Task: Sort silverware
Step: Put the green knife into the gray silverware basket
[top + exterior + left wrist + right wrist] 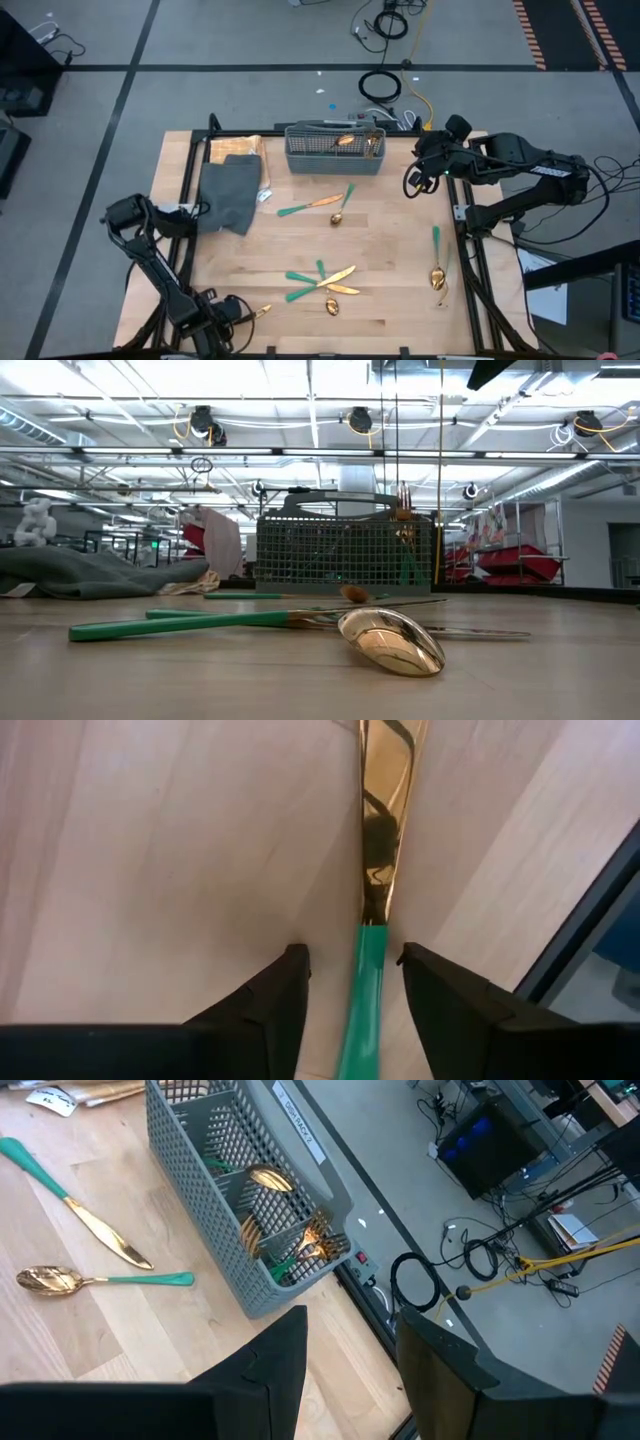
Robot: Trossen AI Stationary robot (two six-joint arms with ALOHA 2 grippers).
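While a few utensils already stood in the basket, most silverware lay on the table; left pincer straddled a knife, spread, not yet pinching; right pincer waited, parted, empty, by the basket.

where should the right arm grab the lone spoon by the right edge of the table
Grip the green handle of the spoon, not the rounded gold bowl, which would likely slip. It lies flat, handle pointing toward the mesh basket end of the table, so come straight down with fingers straddling the slim handle across its width. The right gripper hovers empty near the basket.
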